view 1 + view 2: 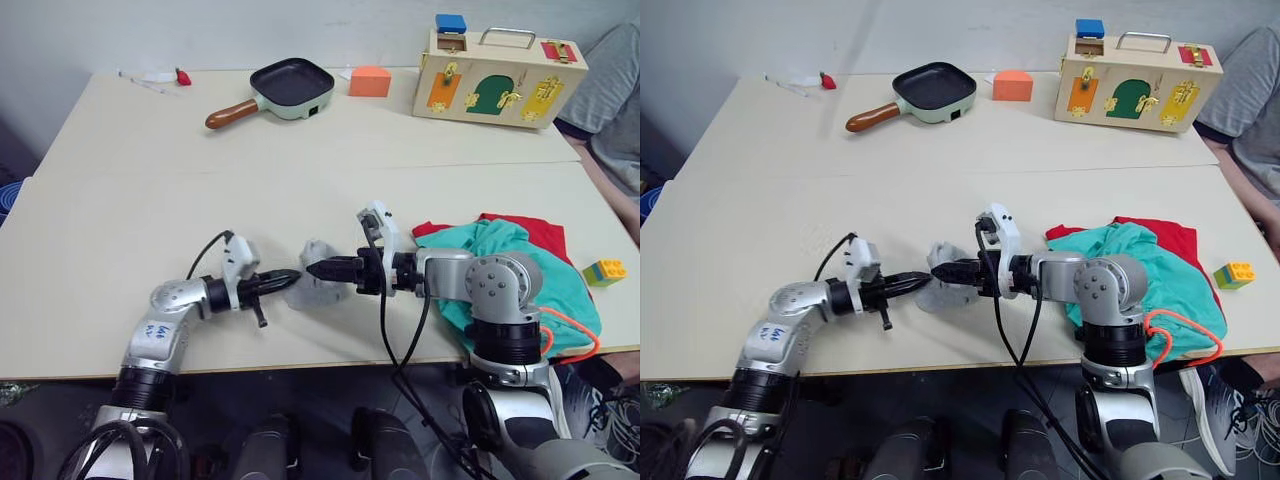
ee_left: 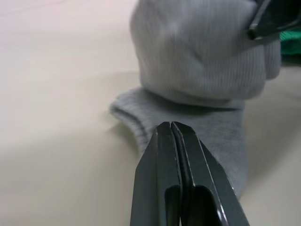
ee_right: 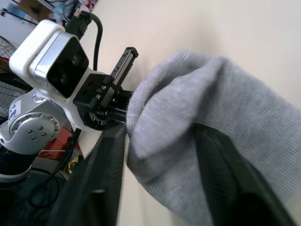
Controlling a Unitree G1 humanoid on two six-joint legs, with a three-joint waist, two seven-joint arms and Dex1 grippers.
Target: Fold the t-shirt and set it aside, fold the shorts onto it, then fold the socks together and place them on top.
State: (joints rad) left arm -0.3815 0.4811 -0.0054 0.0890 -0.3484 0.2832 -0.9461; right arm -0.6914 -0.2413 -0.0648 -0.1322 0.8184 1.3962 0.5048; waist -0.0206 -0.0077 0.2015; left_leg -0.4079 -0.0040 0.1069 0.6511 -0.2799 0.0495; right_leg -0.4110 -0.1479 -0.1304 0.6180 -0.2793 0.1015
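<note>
We saw the grey socks (image 1: 314, 272) lying in a soft lump near the front of the bench (image 1: 120, 200), right between our two grippers. Our left gripper (image 1: 290, 280) pointed at the lump from the left side. Its jaws were squeezed tight together, and a flat bit of sock lay just past the tips, but we could not tell if any cloth was pinched in them. Our right gripper (image 1: 318, 268) came in from the other side. Its jaws were partly open with a fat bunch of sock sitting between them, so it looked like it was holding the lump.

The red t-shirt (image 1: 535, 235) lay at the right side of the bench, and the teal shorts (image 1: 500, 265) were on top of it, with the orange drawstring (image 1: 572, 335) hanging over the bench edge. The shorts looked a bit crumpled, not very neat.

We think the shirt and shorts steps were done. What was left was to finish folding the socks together and put them on top of the shorts pile.
</note>
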